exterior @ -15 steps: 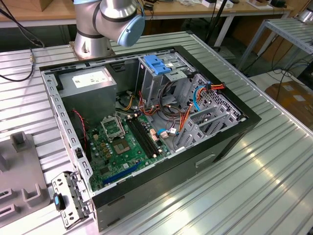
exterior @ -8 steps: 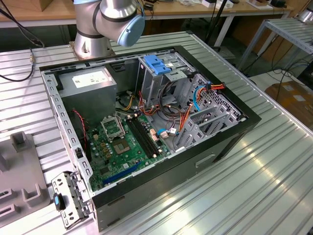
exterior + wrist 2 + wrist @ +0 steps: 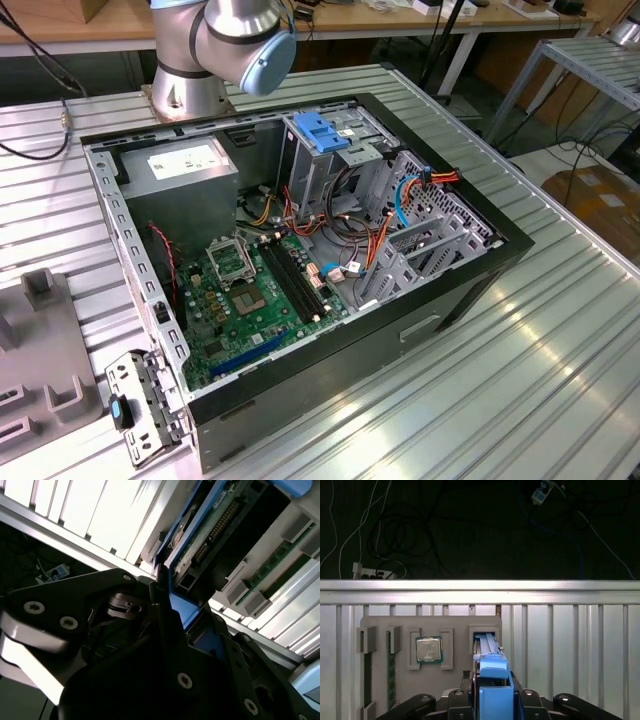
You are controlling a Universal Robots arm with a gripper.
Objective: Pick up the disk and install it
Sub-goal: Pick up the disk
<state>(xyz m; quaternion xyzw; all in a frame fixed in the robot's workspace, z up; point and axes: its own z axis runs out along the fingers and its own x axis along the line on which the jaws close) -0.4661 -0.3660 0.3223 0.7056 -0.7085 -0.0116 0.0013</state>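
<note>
The fingers (image 3: 520, 705) are clamped on the near, blue-railed end of the disk (image 3: 492, 675). Its long axis runs straight away from them to the tray (image 3: 455, 625) slot beside the chip (image 3: 428, 649); whether it is seated there I cannot tell. The disk is smooth blue plastic, silver metal and green board, and the tray is matte grey.

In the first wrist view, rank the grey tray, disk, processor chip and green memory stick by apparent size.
1. grey tray
2. disk, enlarged by nearness to the camera
3. processor chip and green memory stick: square against thin strip, too alike to rank
</note>
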